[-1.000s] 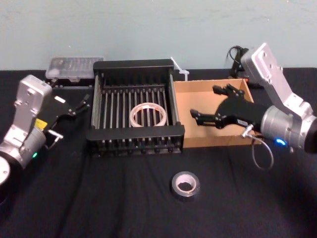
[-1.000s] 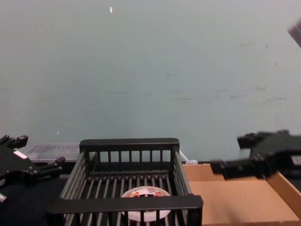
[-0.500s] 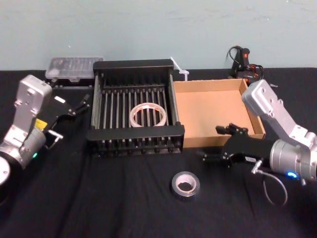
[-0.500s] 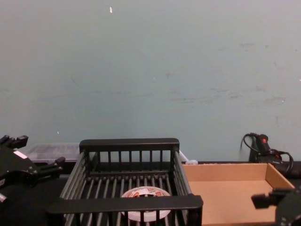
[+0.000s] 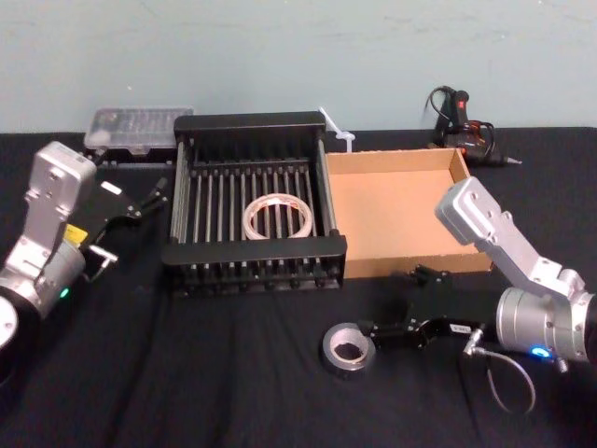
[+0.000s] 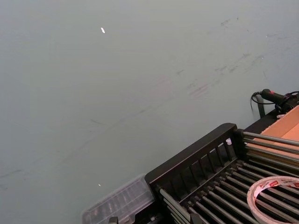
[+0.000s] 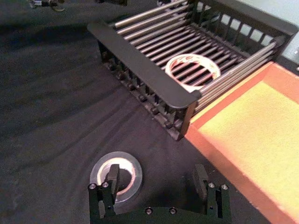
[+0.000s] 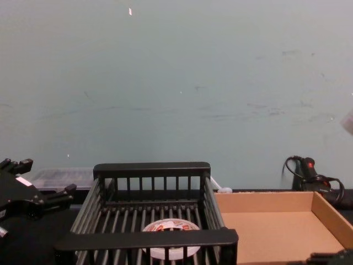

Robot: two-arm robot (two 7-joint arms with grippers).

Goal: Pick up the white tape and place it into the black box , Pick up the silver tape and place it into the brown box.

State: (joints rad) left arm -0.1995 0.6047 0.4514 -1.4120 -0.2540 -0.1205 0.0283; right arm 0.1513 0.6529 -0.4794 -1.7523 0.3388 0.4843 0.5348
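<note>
A: The white tape [image 5: 277,217] is seen lying flat on the bars of the black box [image 5: 254,244], so that half looks finished. The silver tape [image 5: 348,348] is lying flat on the black desk [image 5: 187,373], in front of both boxes.

B: And the right gripper [image 7: 158,186] is held low at the silver roll, its fingers apart: one finger is seen over the roll's near rim, the other off to the side on bare cloth. Nothing is gripped yet.

A: The left gripper [image 5: 145,197] is parked beside the black box; its fingers are wide apart.

B: The roll is judged light and stiff, with a smooth outer band that could slip. A hold across the wall, one finger in the dark core and one outside, is likely the surest.

A: Room is plentiful: open cloth lies around the roll. The brown box [image 5: 464,174] has low walls, so only a modest lift should be needed, though its front edge must be cleared.
</note>
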